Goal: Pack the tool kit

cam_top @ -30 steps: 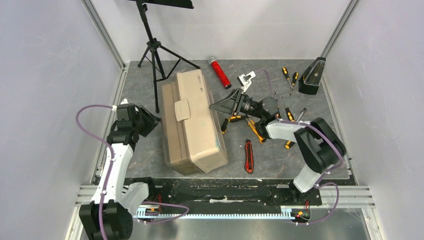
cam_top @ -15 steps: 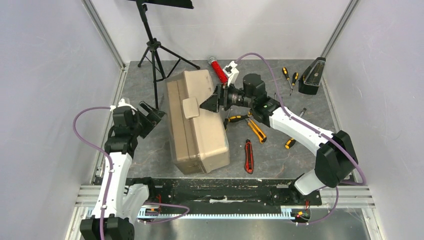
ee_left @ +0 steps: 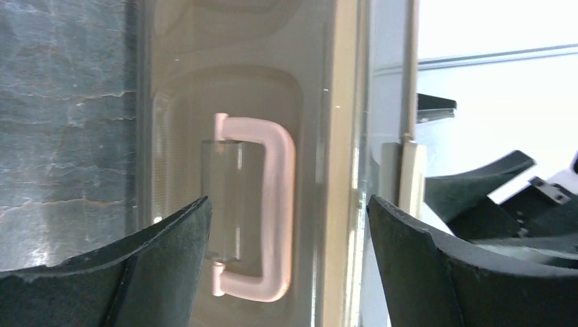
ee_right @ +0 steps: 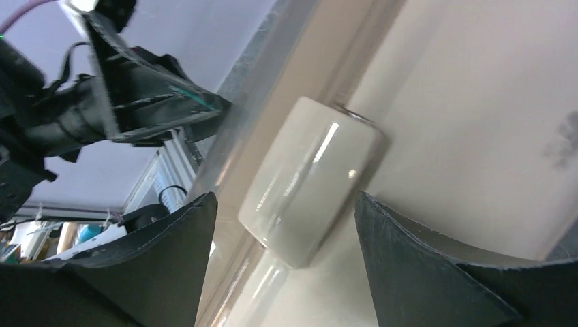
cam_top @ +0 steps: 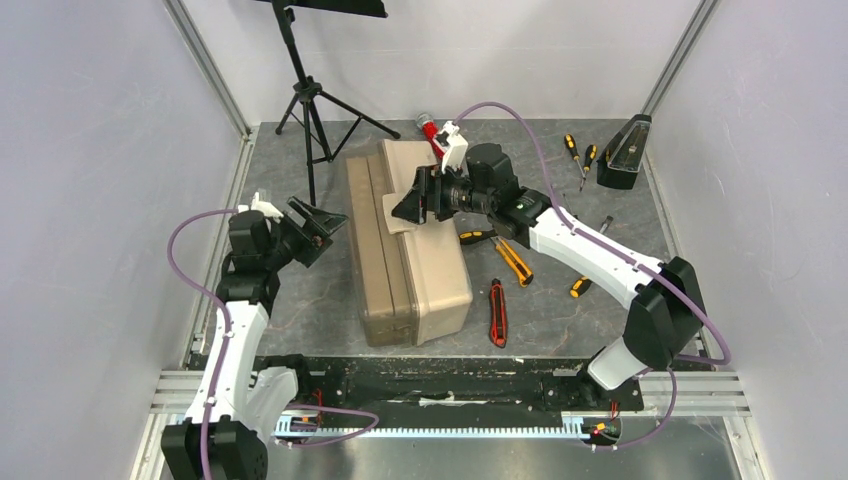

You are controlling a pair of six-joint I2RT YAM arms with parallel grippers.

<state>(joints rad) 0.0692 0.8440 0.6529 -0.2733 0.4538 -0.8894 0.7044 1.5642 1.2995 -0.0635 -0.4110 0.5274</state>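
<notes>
The closed tan toolbox (cam_top: 415,260) lies on the grey mat between both arms. Left of it, a short way off, my left gripper (cam_top: 318,225) stands open. In the left wrist view the box's cream handle (ee_left: 276,204) shows between the spread fingers (ee_left: 170,238), untouched. My right gripper (cam_top: 413,200) hovers open over the box's cream latch (ee_right: 310,180), which sits between its jaws without contact. A black-orange screwdriver (cam_top: 478,237), an orange utility knife (cam_top: 515,262) and a red utility knife (cam_top: 497,312) lie on the mat right of the box.
More screwdrivers (cam_top: 572,150) lie at the back right beside the black metronome (cam_top: 625,150). A red cylinder (cam_top: 430,130) is partly hidden behind the right wrist. A black tripod (cam_top: 310,110) stands at the back left. Walls enclose three sides.
The toolbox has swung straighter and slid right. My right gripper moved slightly, from the box's top edge to over its latch. The left gripper advanced toward the box. Both opened wider.
</notes>
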